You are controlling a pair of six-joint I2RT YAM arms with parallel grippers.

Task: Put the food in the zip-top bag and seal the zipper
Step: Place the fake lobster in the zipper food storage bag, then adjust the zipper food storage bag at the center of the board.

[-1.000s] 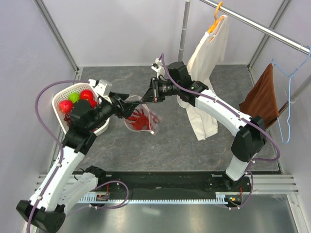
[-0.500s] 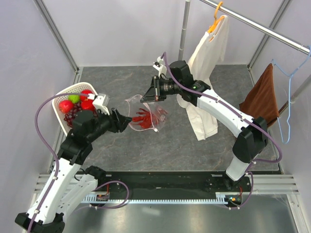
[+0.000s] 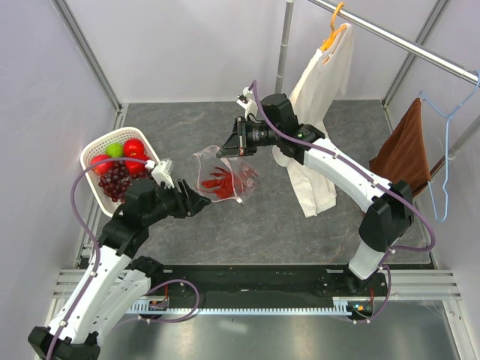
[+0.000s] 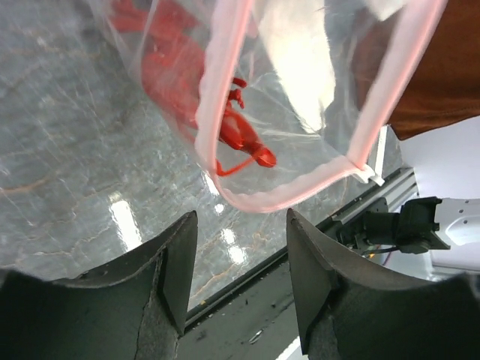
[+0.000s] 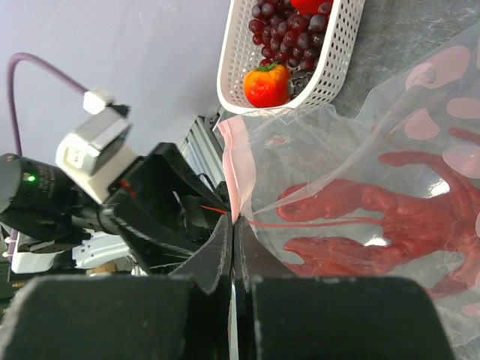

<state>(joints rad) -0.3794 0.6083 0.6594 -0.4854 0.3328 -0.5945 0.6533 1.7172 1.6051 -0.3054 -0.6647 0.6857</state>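
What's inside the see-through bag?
Red toy chilli peppers lie inside the clear dotted plastic bag. Anything beneath them is hidden by the peppers and the bag's folds.

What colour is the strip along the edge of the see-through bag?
Pale pink. The zipper strip shows best in the left wrist view.

One high view, two wrist close-ups.
Top camera looks down on the table; both wrist cameras closely face the zip-top bag from opposite sides.
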